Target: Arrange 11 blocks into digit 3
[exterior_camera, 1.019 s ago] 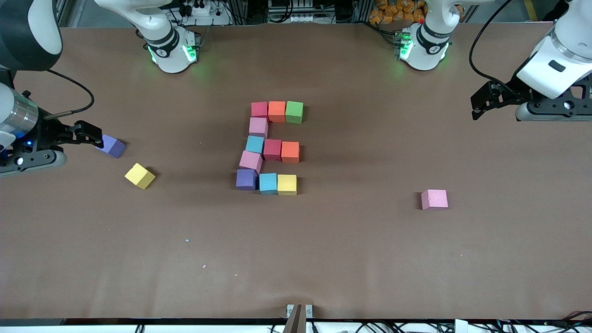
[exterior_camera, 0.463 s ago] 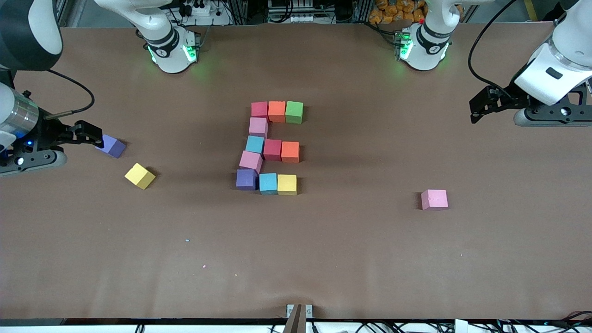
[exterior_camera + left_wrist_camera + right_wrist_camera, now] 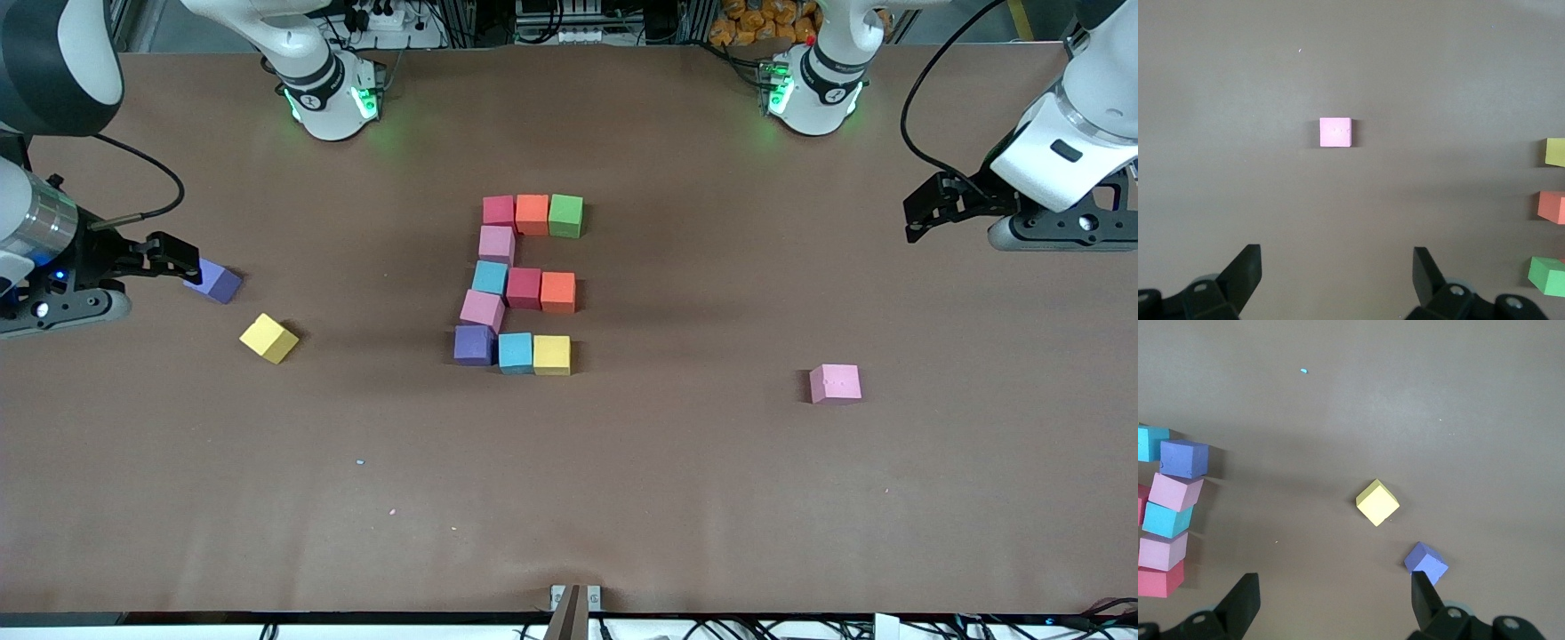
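At mid-table, the digit 3 (image 3: 520, 284) stands complete in blocks.

Brown matte table cover (image 3: 676, 498), faintly wrinkled toward the edge nearest the front camera. Scattered on it, nearer the camera and toward the right arm's end: a pale bluish crumb (image 3: 360, 462) and a smaller pale fleck (image 3: 391, 512) (too small to tell what they are). Clamped at the middle of the nearest edge, a small metal bracket (image 3: 575, 597). Along that same edge, below the table, dark cables (image 3: 711, 628). Off the table's farthest edge: a white power strip (image 3: 384, 18) with plugs, metal framing (image 3: 569, 16), and a heap of orange objects (image 3: 756, 20).
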Motion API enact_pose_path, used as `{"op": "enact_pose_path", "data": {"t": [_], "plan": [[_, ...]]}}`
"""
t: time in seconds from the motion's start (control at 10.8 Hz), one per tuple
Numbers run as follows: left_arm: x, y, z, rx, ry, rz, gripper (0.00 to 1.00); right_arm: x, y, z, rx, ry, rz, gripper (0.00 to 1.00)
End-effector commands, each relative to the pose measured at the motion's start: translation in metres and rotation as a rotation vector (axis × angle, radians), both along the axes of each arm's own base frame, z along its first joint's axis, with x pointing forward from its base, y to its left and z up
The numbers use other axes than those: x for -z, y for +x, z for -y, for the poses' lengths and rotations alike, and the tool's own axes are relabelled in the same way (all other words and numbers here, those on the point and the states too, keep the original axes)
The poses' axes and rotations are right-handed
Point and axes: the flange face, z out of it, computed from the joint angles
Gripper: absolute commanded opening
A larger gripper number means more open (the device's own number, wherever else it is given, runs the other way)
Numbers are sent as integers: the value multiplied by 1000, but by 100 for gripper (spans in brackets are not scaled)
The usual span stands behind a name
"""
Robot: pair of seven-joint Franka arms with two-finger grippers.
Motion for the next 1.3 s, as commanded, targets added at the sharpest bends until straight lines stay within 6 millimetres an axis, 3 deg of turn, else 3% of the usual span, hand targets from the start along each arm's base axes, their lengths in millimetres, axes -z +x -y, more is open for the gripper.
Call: {"op": "enact_pose_path", "data": {"t": [0.0,0.56,1.2], "plan": [[-5,1,13,18,-10,6,100,1,0,-1,18,-3,-13,100],[-5,2,8,10,-10,6,100,-4,0,-13,-2,1,-1,100],[-4,1,10,13,-8,5,100,-1,-1,-11,-3,0,-12,100]]}}
